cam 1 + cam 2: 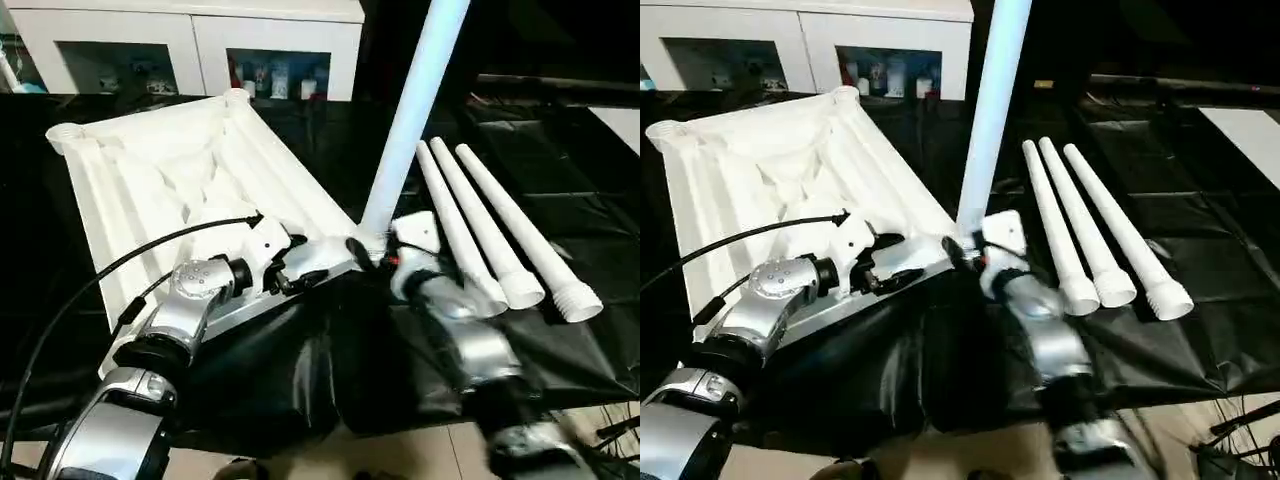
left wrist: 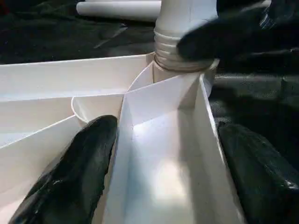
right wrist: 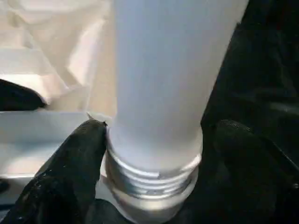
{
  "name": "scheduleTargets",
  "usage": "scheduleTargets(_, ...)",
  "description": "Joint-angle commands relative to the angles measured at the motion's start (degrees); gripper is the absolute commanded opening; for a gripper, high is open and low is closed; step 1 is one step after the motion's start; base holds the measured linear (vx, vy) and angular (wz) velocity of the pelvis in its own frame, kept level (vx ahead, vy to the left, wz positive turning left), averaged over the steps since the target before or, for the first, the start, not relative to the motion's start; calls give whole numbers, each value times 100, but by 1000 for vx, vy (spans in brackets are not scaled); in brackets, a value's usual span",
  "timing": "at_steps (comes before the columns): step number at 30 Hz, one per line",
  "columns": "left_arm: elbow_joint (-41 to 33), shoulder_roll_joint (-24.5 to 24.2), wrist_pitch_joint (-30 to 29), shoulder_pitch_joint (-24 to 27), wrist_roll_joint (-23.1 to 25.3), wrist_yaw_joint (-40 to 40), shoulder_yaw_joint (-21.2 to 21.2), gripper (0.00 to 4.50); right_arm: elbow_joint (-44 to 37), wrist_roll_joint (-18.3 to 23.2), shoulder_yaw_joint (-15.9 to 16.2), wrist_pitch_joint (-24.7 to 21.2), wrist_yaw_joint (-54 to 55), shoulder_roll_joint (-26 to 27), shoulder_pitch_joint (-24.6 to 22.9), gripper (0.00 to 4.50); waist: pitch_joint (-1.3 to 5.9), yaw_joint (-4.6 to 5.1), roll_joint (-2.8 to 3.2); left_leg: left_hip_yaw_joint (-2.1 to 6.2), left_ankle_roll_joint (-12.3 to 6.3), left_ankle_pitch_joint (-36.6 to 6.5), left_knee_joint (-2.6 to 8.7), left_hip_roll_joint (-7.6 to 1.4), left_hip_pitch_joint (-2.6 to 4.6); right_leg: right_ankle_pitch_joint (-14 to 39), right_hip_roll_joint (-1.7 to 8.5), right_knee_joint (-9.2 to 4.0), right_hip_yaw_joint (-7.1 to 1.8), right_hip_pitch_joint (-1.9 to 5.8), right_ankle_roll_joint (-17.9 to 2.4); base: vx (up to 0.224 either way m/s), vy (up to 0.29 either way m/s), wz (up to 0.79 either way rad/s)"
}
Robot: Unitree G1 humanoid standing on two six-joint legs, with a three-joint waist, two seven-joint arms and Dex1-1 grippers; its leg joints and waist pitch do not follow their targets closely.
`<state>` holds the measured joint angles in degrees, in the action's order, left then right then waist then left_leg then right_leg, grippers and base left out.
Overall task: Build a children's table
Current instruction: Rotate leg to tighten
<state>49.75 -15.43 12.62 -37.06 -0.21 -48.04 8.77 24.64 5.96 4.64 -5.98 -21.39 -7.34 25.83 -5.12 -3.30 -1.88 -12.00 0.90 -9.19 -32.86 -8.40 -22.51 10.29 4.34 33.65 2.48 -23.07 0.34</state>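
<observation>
while white leg (image 1: pixel 415 110) stands in ribbed top (image 1: pixel 180 190) corner, left end effector (image 1: pixel 300 262) pinches rim, right end effector (image 3: pixel 154 158) spread.

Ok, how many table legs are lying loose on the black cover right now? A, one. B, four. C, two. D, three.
D: three legs lie side by side on the black cover, while a fourth leg stands upright in a corner socket of the top.
</observation>
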Motion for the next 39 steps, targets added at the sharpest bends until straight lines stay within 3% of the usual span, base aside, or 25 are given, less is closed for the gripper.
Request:
scheduleTargets(1, 289, -61, -226, 224, 159, 17, 74, 382, -294, 239, -13, -84, -450, -135, -87, 394, 282, -5, 38, 319, 198, -2685, 546, -558, 212, 2171, 558, -498, -343, 54, -932, 0, 0, 0)
scheduleTargets(4, 121, -127, -254, 334, 23, -390, 82, 382, -650, 394, 165, -145, -1581, -796, -228, 394, 290, -33, 37, 309, 77, -2460, 531, -574, 208, 2027, 560, -492, -340, 85, -1000, 0, 0, 0)
scheduleTargets(6, 38, -173, -259, 390, -23, -564, 96, 382, -687, 363, 241, -109, -1973, -1073, -264, 394, 305, -35, 26, 281, -39, -2145, 509, -564, 180, 1593, 542, -443, -324, 124, -1165, 0, 0, 0)
scheduleTargets(9, -79, -231, -286, 461, -79, -767, 114, 382, -690, 371, 282, -84, -2299, -1275, -265, 394, 335, -25, 2, 254, -266, -1717, 459, -535, 140, 1134, 551, -399, -310, 185, -1347, 0, 0, 0)
scheduleTargets(15, -554, -388, -428, 732, -354, -1463, 147, 382, -645, 446, 405, -67, -2915, -1583, -160, 394, 351, -61, 17, 222, -550, -1156, 418, -566, 166, 464, 507, -312, -271, 213, -1664, 0, 0, 0)
scheduleTargets(23, -871, -559, -562, 890, -392, -1672, 168, 382, -299, 251, 486, 156, -3153, -1607, 20, 394, 333, -61, 10, 225, -350, -1498, 439, -571, 196, 1026, 525, -349, -277, 192, -1606, 0, 0, 0)
scheduleTargets(29, -889, -585, -528, 882, -332, -1564, 126, 382, -103, 103, 644, 351, -3253, -1584, 99, 394, 348, -65, 2, 214, -422, -1303, 415, -558, 186, 797, 515, -323, -274, 205, -1611, 0, 0, 0)
scheduleTargets(39, -1003, -669, -539, 890, -61, -1407, 271, 382, 145, 89, 592, 533, -3127, -1382, 233, 394, 350, -65, 4, 223, -405, -1367, 412, -562, 191, 910, 512, -316, -278, 202, -1585, 0, 0, 0)
